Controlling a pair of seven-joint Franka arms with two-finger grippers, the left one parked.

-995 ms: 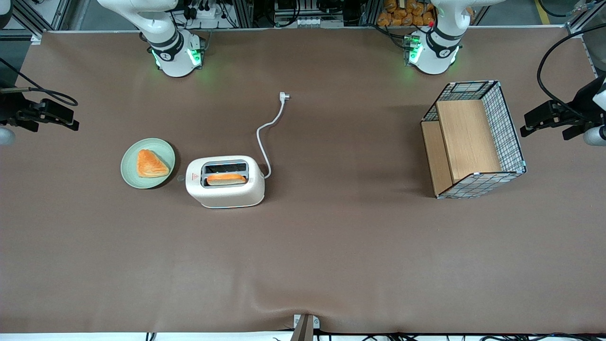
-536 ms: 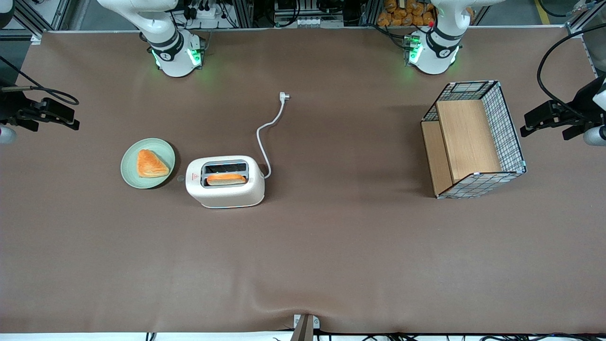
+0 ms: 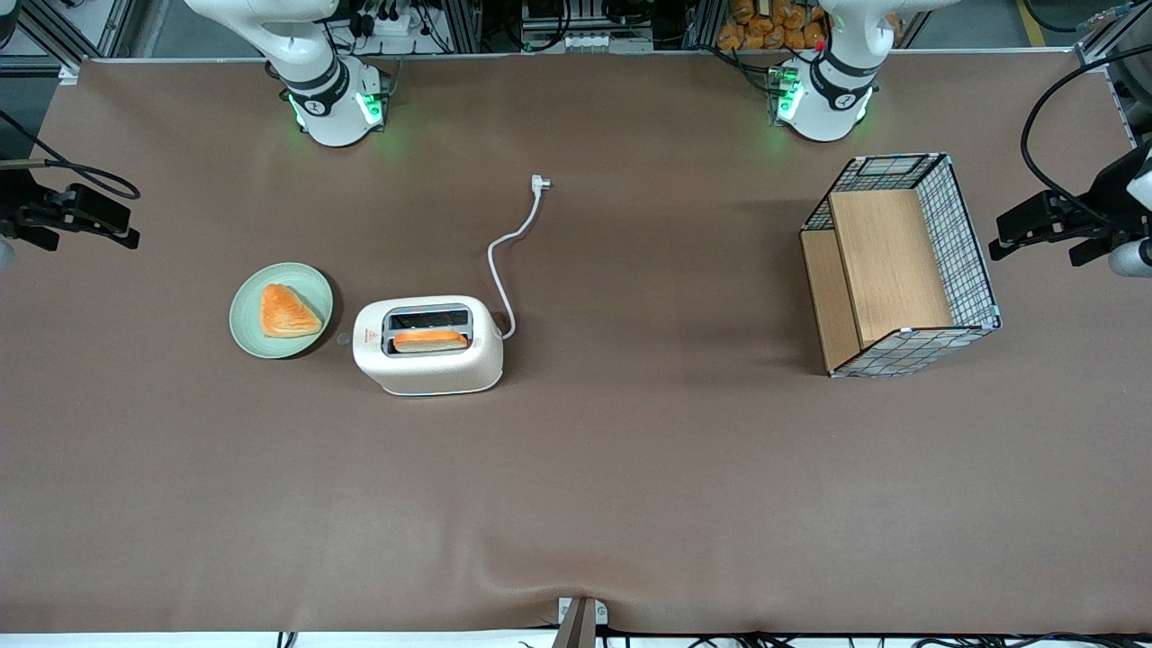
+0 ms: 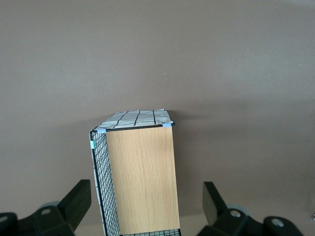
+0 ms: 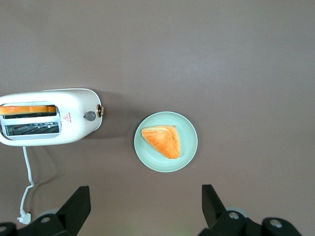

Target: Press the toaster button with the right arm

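your claw (image 3: 112,232) at working arm's end of table, high above surface, fingers (image 5: 76,209) spread wide, gripping nothing. since a second ago it rose very slightly; no approach yet, press not begun. toaster (image 3: 428,346) mid-table, well apart from claw, bread slice (image 3: 430,340) in nearer slot. toaster button (image 5: 90,116) on narrow end facing green plate (image 3: 248,331), which carries pastry (image 3: 287,311). brown table (image 3: 576,486) cover wrinkled at near edge. wire basket (image 3: 900,263) toward parked arm's end.

White right arm (image 3: 306,67), green-lit base; black pincer (image 3: 76,216), black cable.
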